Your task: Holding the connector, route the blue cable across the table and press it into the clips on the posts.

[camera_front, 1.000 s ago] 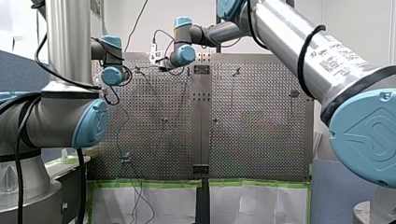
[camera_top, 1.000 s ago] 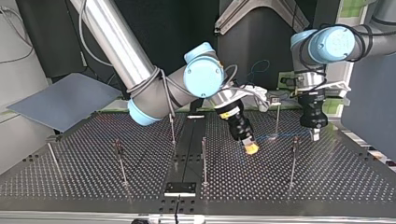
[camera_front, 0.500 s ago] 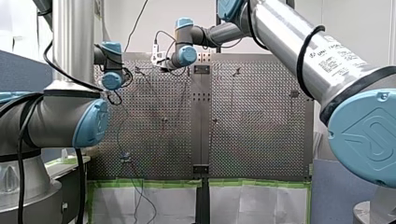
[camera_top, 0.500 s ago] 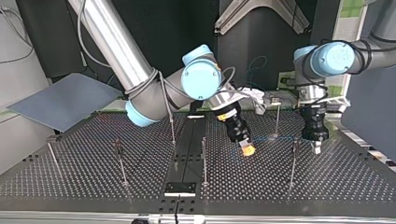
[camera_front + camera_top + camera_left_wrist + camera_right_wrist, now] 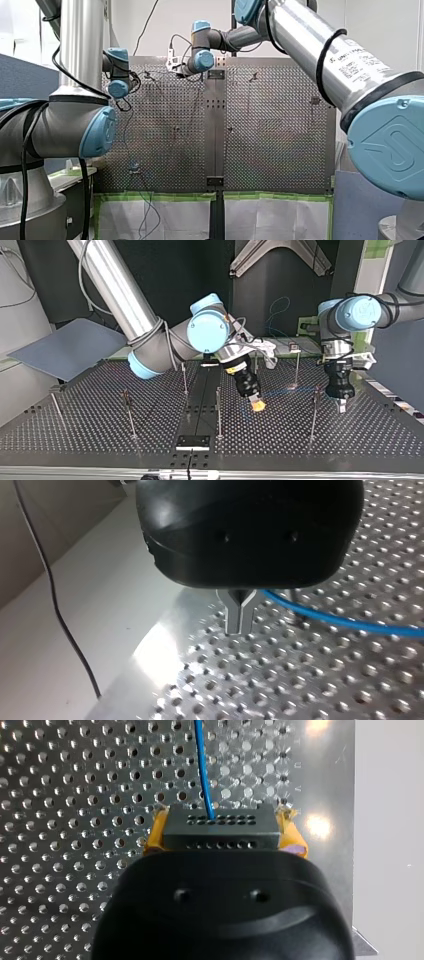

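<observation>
1. Metal, perforated all over, one table (image 5: 275, 150) takes up the middle of the front view. Two arms reach over its far end: my left arm (image 5: 80, 45) at the view's left and my right arm (image 5: 310, 50), which reaches past the middle. Six thin posts (image 5: 230, 129) stand on the table. What either arm holds cannot be made out here.
2. Top view: I again count six posts (image 5: 218, 410) on the table (image 5: 75, 435). My right gripper (image 5: 258, 405) shows yellow at its tip and tilts down near the table's middle. My left gripper (image 5: 341, 409) hangs upright, near one post at the view's right. One blue cable (image 5: 282, 390) runs low between the two grippers.
3. Left wrist view: my left gripper (image 5: 240, 630) has its two metal fingers (image 5: 234, 617) pressed together, with nothing visible between the tips. The blue cable (image 5: 345, 624) comes out just beside them and runs off over the table. One thin black wire (image 5: 54, 605) lies beyond the table's edge.
4. Right wrist view: my right gripper (image 5: 222, 827) clamps one black connector (image 5: 220, 832) between its two yellow pads (image 5: 156, 832), one pad at each end. The blue cable (image 5: 202, 765) leaves the connector and runs straight ahead over the table.
</observation>
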Controlling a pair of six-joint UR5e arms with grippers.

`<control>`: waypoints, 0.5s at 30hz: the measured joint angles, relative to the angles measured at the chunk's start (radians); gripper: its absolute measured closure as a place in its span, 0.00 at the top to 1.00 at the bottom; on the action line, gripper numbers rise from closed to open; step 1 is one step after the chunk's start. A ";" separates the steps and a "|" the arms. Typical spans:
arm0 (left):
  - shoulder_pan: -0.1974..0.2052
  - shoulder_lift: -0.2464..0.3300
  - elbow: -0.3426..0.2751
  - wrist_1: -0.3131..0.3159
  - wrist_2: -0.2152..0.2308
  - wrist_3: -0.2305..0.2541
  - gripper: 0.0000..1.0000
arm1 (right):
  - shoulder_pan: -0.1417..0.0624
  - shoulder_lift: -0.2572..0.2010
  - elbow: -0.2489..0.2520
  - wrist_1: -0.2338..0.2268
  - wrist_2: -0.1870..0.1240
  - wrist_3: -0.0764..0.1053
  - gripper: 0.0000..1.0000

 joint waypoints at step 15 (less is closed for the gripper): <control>-0.005 -0.026 0.014 0.021 0.040 -0.028 0.00 | -0.007 0.013 0.000 0.005 0.002 -0.001 0.00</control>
